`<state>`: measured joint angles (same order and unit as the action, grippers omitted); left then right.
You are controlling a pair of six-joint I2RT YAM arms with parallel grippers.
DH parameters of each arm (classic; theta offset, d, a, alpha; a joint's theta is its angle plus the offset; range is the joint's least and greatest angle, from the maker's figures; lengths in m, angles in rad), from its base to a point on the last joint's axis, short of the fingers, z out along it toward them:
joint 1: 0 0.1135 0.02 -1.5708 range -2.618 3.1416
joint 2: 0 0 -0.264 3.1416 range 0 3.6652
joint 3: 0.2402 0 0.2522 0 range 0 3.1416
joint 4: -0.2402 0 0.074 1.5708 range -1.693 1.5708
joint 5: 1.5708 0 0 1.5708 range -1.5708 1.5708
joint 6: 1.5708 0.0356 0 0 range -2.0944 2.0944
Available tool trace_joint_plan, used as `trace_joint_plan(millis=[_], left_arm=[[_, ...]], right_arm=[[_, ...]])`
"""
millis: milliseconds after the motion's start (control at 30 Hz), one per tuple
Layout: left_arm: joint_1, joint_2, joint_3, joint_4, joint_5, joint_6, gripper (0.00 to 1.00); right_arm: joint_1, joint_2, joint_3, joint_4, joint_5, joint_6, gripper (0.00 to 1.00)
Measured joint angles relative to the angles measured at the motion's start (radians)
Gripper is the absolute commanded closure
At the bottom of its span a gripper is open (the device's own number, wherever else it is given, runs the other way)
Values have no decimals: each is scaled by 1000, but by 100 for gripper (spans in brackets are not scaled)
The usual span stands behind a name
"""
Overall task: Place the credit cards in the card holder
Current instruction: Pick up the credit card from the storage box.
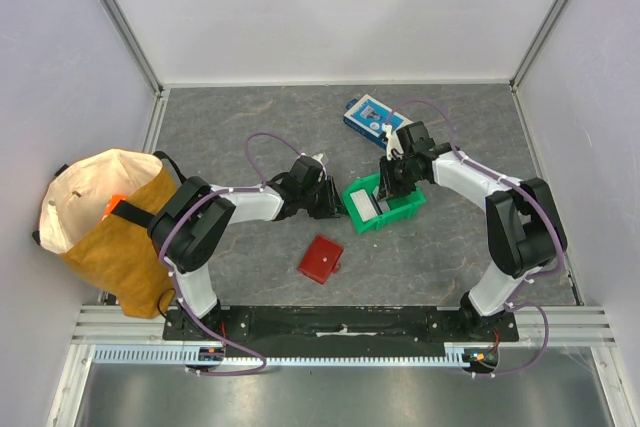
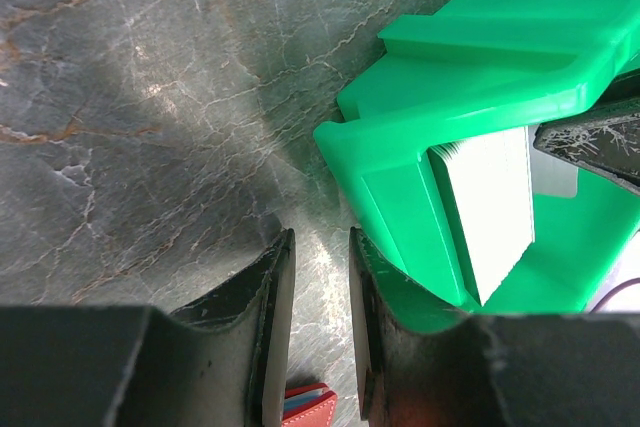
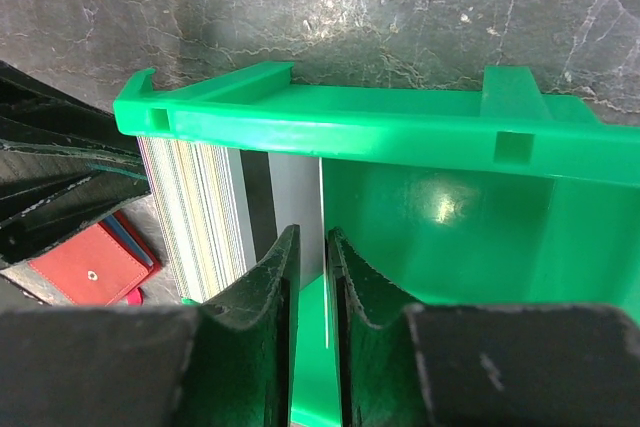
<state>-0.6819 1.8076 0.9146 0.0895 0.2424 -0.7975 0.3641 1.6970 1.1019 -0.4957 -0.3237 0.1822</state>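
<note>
The credit cards (image 1: pixel 364 207) stand on edge as a stack in the left end of a green bin (image 1: pixel 405 209); their striped edges show in the right wrist view (image 3: pixel 195 217). One grey card (image 3: pixel 295 202) stands apart from the stack. My right gripper (image 3: pixel 313 232) is inside the bin (image 3: pixel 350 127), its jaws a narrow gap apart with this card's edge between them. My left gripper (image 2: pixel 320 234) is slightly open and empty on the table, against the bin's outer left wall (image 2: pixel 400 207). The red card holder (image 1: pixel 321 259) lies closed near the front.
A blue-and-white box (image 1: pixel 372 115) lies behind the bin. A tan and white bag (image 1: pixel 100 217) stands at the far left. The card holder also shows in the right wrist view (image 3: pixel 85 267) and below the left fingers (image 2: pixel 305 409). White walls enclose the table.
</note>
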Motion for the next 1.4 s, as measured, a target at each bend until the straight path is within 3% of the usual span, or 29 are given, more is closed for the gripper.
trace_joint_plan(millis=[100,167,467,633,833,1200,1400], left_arm=[[0,-4,-6,5,0,0,65],[0,-10,-11,11,-2,0,64],[0,-57,-30,22,-5,0,62],[0,-71,-43,22,-6,0,59],[0,-96,-65,13,-32,3,52],[0,-289,-88,-71,-141,45,34],[3,-434,-142,-149,-214,67,32]], right_arm=[[3,0,0,-1,0,0,78],[8,0,-2,-3,0,-1,88],[24,1,-7,-8,25,-12,83],[45,7,-8,-21,50,-20,94],[48,6,-3,-31,96,-25,100],[49,-56,94,-108,222,-39,100],[49,-204,101,-125,229,-17,100]])
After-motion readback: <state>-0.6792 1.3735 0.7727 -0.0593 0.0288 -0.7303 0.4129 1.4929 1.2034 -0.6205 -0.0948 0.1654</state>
